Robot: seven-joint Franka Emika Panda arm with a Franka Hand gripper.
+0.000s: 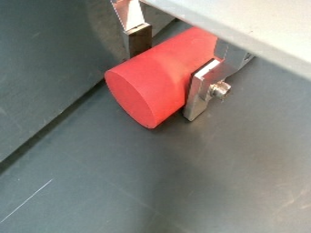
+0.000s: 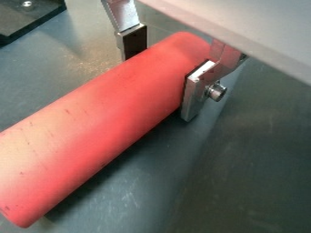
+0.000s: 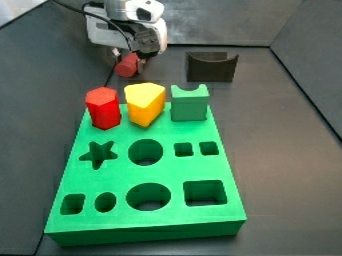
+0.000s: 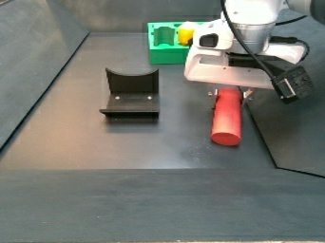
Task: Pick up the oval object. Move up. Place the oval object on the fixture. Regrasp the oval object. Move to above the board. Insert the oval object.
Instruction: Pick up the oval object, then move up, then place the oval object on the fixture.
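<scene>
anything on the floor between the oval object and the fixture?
No, bare dark floor. A side view shows the oval object lying under the gripper, its fingers on either side, with nothing between it and the fixture.

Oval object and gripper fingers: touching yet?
Touching. In both wrist views the gripper fingers press flush against the oval object lying on the floor.

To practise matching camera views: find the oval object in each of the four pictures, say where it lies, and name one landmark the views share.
Wrist view: the oval object shows its rounded end, between the fingers of the gripper.
Wrist view: the oval object lies lengthwise on the floor.
Side view: only its end shows, far behind the board.
Side view: it lies right of the fixture.
Shared landmark: the gripper straddling it.
</scene>
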